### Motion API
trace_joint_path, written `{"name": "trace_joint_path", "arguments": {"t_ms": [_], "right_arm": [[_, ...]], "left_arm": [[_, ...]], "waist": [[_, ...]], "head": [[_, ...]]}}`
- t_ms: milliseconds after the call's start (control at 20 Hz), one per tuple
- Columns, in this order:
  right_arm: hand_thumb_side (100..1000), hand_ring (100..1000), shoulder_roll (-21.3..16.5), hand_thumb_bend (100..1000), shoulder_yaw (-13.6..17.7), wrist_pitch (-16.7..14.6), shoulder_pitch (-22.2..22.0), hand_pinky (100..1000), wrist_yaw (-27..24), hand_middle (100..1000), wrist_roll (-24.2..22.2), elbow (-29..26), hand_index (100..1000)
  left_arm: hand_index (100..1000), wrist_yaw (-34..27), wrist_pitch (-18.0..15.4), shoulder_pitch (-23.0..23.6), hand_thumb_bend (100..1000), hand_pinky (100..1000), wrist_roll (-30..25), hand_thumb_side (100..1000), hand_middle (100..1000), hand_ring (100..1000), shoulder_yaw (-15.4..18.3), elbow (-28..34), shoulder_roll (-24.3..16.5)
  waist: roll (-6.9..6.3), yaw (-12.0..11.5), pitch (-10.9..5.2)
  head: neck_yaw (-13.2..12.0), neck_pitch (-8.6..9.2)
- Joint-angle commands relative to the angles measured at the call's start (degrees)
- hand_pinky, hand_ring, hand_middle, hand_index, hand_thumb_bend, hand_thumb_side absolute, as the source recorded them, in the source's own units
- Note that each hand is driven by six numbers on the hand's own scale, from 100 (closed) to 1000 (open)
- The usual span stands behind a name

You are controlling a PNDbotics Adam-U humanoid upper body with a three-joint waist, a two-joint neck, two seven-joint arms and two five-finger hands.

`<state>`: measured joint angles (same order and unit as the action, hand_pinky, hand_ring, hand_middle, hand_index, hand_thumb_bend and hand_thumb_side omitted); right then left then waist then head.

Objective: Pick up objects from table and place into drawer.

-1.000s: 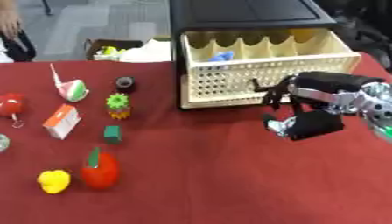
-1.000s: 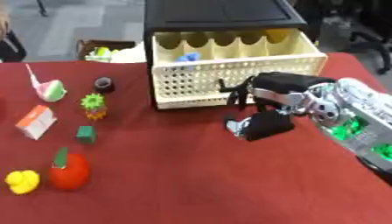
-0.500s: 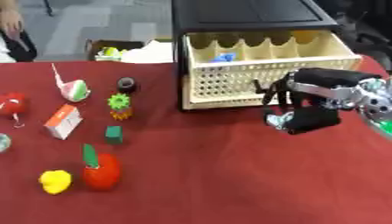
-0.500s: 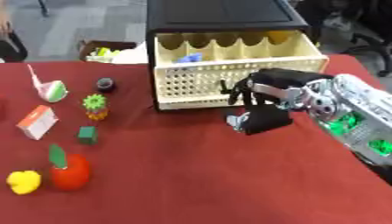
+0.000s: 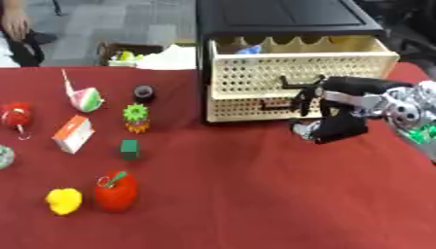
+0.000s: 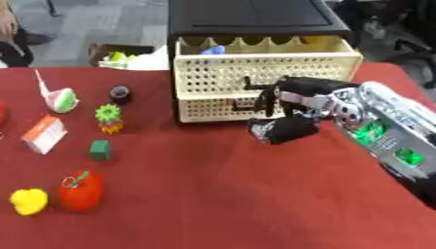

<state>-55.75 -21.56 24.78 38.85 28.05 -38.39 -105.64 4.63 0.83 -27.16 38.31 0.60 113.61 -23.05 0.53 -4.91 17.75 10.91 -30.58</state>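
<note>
The right hand [image 5: 328, 104] comes in from the right and hangs just in front of the cream perforated drawer [image 5: 294, 75], which stands pulled open from a black cabinet [image 5: 281, 19] at the far side of the red bench [image 5: 238, 194]. Its fingers [image 6: 265, 99] are partly open, well above the cloth in front of the drawer; no object shows between them. A blue item [image 5: 249, 49] lies inside the open drawer. The other things lie well apart from the hand on the left half of the bench: a red tomato [image 5: 115, 190] with a green stalk beside a yellow piece [image 5: 63, 201], a green cube [image 5: 129, 149], an orange and white carton [image 5: 71, 133], a small pineapple-like toy [image 5: 136, 117], a black ring [image 5: 144, 92], a white and green cone shape [image 5: 80, 95], and a red round thing [image 5: 15, 114] at the left edge. The left hand shows in neither view.
</note>
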Motion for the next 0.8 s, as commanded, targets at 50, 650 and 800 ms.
{"name": "trace_joint_path", "arguments": {"t_ms": [50, 650, 800], "right_arm": [[720, 456, -0.7, 100, 0.6, -0.2, 1.1, 128, 0.8, 696, 0.1, 1.0, 845], [718, 456, 0.5, 100, 0.6, -1.1, 3.0, 130, 2.0, 711, 1.5, 4.1, 846], [716, 456, 0.9, 100, 0.5, -1.7, 3.7, 131, 2.2, 711, 1.6, 5.3, 845]], "left_arm": [[744, -0.1, -0.2, -0.3, 100, 468, 0.1, 828, 592, 584, 0.8, 1.0, -0.7], [742, -0.2, -0.3, -0.2, 100, 467, 0.1, 829, 589, 582, 0.8, 1.0, -0.4], [742, -0.2, -0.3, -0.2, 100, 467, 0.0, 829, 589, 581, 0.8, 1.0, -0.3]], "waist": [[0.06, -0.1, -0.79], [-0.08, -0.1, -0.50], [-0.10, -0.3, -0.43]], "head": [[-0.1, 0.87], [0.1, 1.45], [0.1, 1.70]]}}
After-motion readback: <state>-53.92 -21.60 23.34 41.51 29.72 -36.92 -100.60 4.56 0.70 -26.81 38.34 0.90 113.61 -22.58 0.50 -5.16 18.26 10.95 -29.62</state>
